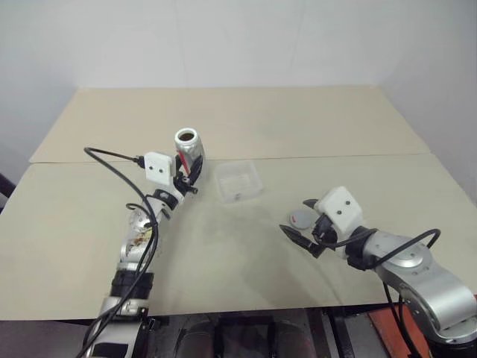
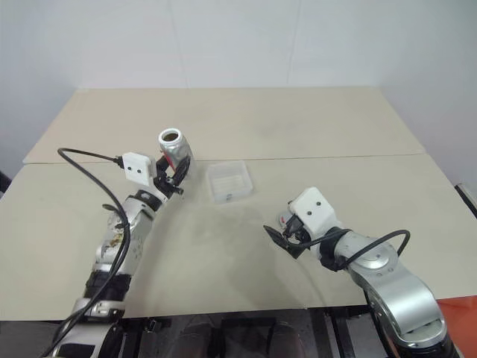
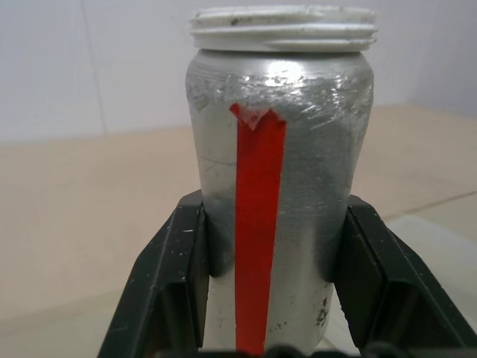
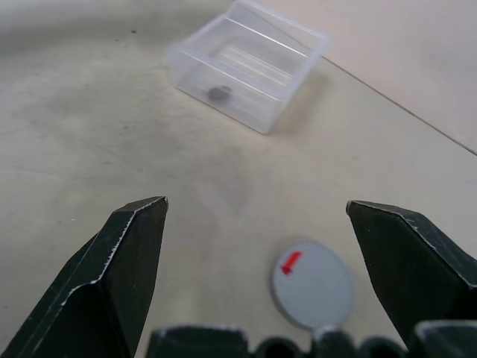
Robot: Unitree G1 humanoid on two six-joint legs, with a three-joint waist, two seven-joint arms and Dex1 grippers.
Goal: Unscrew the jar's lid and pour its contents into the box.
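My left gripper (image 1: 187, 172) is shut on the silvery jar (image 1: 189, 151), holding it roughly upright above the table, left of the box. The jar's mouth (image 3: 282, 20) is uncovered, and a red strip runs down its side. The grey lid (image 1: 301, 219) with its red mark lies flat on the table. My right gripper (image 4: 257, 207) hovers open just over it, holding nothing. The clear plastic box (image 1: 238, 181) sits on the table between the two arms. A small dark piece (image 4: 218, 93) lies inside it.
The beige table (image 1: 246, 119) has a seam running across it just behind the box. A black cable (image 1: 112, 160) loops out from the left wrist. A white wall stands behind the table's far edge.
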